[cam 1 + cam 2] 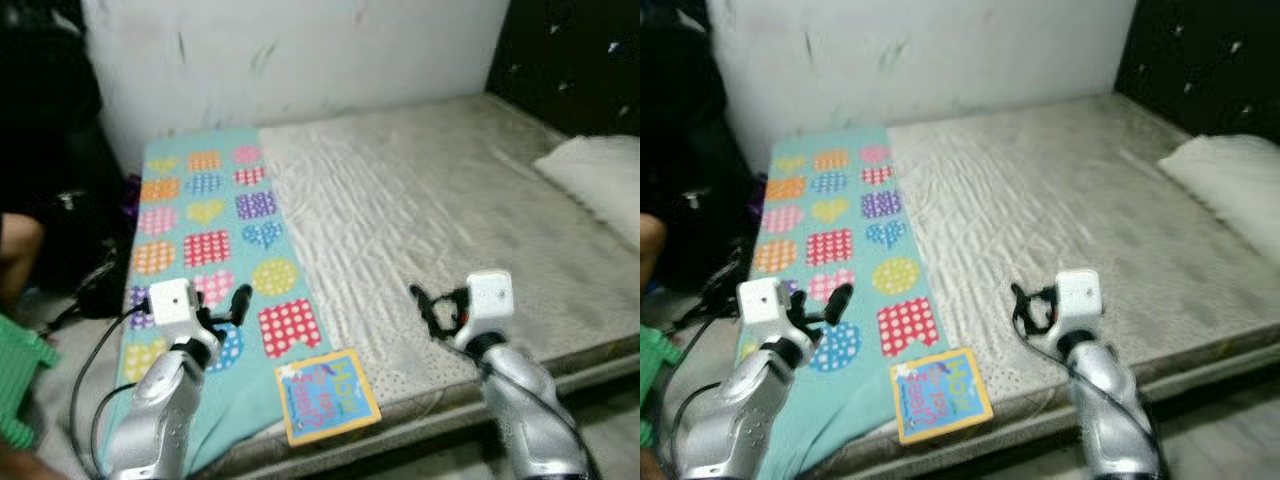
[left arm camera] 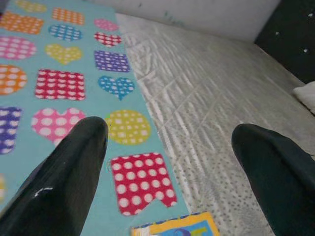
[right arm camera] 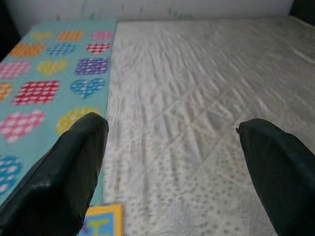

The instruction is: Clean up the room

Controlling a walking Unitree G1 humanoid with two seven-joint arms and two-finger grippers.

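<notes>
A children's book (image 1: 328,394) with a yellow border and light-blue cover lies at the near edge of the bed, half on a teal blanket (image 1: 205,215) printed with coloured hearts and shapes. My left gripper (image 1: 232,312) hovers open over the blanket, just left of the book. My right gripper (image 1: 430,306) is open above the bare grey mattress (image 1: 420,200), to the right of the book. The book's corner shows in the left wrist view (image 2: 177,229) and the right wrist view (image 3: 103,221). Neither gripper holds anything.
A white pillow (image 1: 600,180) lies at the bed's right side against a dark headboard (image 1: 570,50). A white wall (image 1: 300,50) runs behind the bed. On the floor at left are dark bags (image 1: 60,230), a cable (image 1: 85,370), a green stool (image 1: 20,385) and a person's arm (image 1: 15,250).
</notes>
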